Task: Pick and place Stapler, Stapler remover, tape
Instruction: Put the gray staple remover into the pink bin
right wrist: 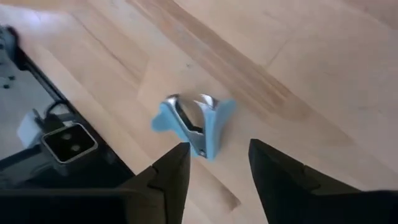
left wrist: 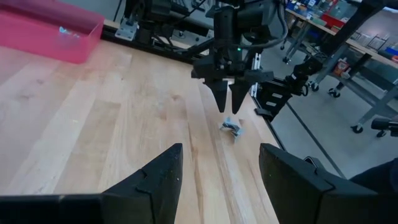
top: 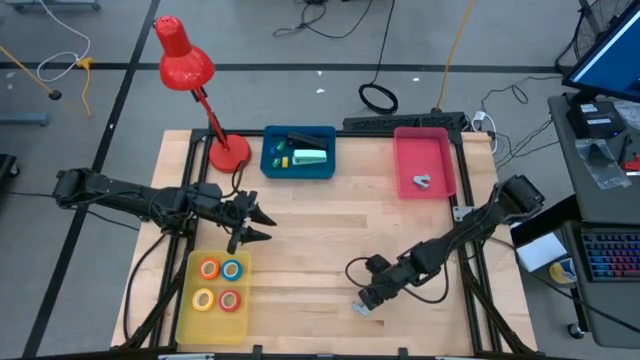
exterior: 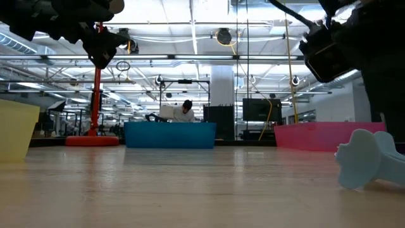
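A light blue stapler remover (right wrist: pixel 196 124) lies on its side on the bare wood near the table's front edge (top: pixel 363 309), and shows at the right in the low view (exterior: pixel 370 158). My right gripper (right wrist: pixel 219 155) hangs just above it, slanting down. It is open, with nothing between its fingers. The four tape rolls (top: pixel 220 284) lie in a yellow tray (top: pixel 190 300) at the front left. A dark stapler (top: pixel 300 140) lies in the blue bin (top: pixel 270 165) at the back. My left gripper (top: pixel 262 224) waits open above the table's left half.
A pink bin (top: pixel 440 150) at the back right holds another grey stapler remover (top: pixel 423 181). A red desk lamp (top: pixel 185 62) stands at the back left, its base (top: pixel 228 153) beside the blue bin. Bare wood lies between the two arms.
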Tool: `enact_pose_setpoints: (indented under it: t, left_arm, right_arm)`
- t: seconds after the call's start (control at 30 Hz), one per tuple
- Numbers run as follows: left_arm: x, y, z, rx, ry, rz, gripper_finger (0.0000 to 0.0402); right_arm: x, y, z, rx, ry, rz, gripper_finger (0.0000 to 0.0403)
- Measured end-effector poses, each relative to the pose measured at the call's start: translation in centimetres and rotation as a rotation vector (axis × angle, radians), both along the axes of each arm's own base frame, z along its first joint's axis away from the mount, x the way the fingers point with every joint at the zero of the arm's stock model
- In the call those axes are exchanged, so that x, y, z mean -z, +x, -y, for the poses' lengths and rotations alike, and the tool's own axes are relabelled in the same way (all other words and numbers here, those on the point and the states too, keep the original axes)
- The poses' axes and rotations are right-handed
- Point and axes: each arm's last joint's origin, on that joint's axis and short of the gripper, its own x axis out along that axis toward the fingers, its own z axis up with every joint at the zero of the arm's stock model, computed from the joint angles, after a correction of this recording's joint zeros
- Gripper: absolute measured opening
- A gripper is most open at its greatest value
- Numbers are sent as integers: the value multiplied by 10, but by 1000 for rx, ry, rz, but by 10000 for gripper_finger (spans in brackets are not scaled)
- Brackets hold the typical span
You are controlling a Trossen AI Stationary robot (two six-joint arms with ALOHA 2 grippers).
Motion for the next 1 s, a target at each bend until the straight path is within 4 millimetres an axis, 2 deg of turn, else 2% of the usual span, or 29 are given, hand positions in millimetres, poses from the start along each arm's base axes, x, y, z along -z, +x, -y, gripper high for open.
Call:
enact_pose_setpoints:
  t: [0.4,0.83,1.0]
  left_arm:
    - [0,0,0,0,-1,1,212]
    - [0,0,0,1,-12,-2,212]
    - [-3,-2,1,53,-24,18,212]
  right_arm:
    - [6,4,-3,-31,-10,31,145]
    - [23,16,-2,-53,-30,59,107]
    - [26,18,-3,-59,-31,66,71]
